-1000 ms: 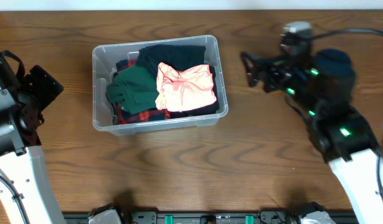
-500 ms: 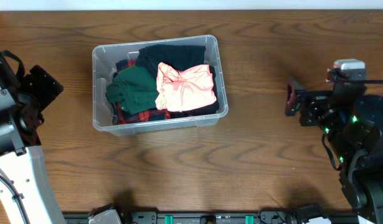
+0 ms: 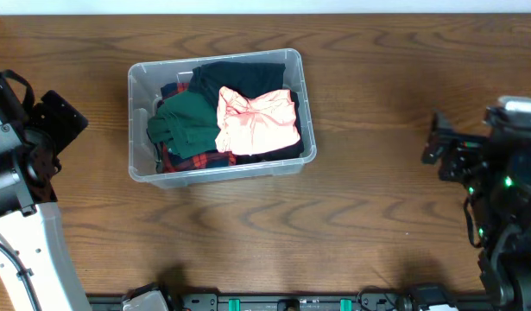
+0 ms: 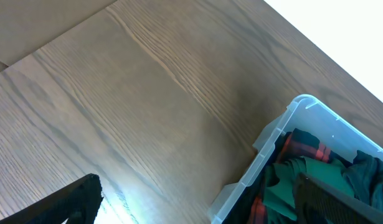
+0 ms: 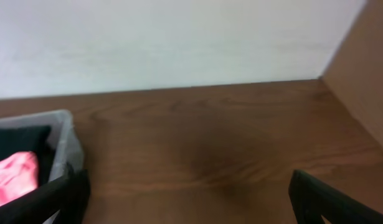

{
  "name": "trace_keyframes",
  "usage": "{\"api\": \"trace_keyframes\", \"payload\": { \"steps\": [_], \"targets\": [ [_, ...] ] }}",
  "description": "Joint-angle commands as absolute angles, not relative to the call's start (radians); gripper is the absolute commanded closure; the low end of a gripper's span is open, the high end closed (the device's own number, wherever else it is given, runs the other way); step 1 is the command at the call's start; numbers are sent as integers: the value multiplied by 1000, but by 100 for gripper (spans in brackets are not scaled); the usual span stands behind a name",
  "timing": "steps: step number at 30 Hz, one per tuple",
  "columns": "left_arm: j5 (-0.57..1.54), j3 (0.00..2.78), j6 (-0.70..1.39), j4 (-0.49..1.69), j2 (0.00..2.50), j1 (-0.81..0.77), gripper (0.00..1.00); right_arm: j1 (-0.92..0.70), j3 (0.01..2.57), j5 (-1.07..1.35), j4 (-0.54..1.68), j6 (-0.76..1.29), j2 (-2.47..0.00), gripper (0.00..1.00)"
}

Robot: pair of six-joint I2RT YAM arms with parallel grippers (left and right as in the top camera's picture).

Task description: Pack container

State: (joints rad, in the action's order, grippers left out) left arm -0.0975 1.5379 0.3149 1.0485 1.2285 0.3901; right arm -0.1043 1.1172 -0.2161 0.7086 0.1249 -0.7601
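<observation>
Bare desk [image 3: 369,207] surrounds the container [image 3: 222,173] on every side, with the widest stretch to its right. There the right claw [image 3: 431,143] hangs well apart, fingers spread. The left claw [image 4: 197,208], likewise spread, stands near the container's left wall. From above, the opening is filled by a pink garment [image 3: 256,121], a green garment [image 3: 183,123] and dark cloth [image 3: 239,76].

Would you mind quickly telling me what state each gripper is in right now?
Left gripper: open, holding nothing.
Right gripper: open, holding nothing.
</observation>
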Motion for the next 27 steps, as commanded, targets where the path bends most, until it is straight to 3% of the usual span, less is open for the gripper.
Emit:
{"api": "trace_keyframes", "payload": {
  "steps": [1,13,27],
  "targets": [
    [-110,1551,319,1051,1231,394,2,-37,1014,-137,665,117,-686,1],
    [-110,1551,319,1051,1231,394,2,22,476,-81,454,210,-352,1],
    [-110,1551,319,1051,1231,394,2,21,219,-78,448,250,-85,1]
  ]
}}
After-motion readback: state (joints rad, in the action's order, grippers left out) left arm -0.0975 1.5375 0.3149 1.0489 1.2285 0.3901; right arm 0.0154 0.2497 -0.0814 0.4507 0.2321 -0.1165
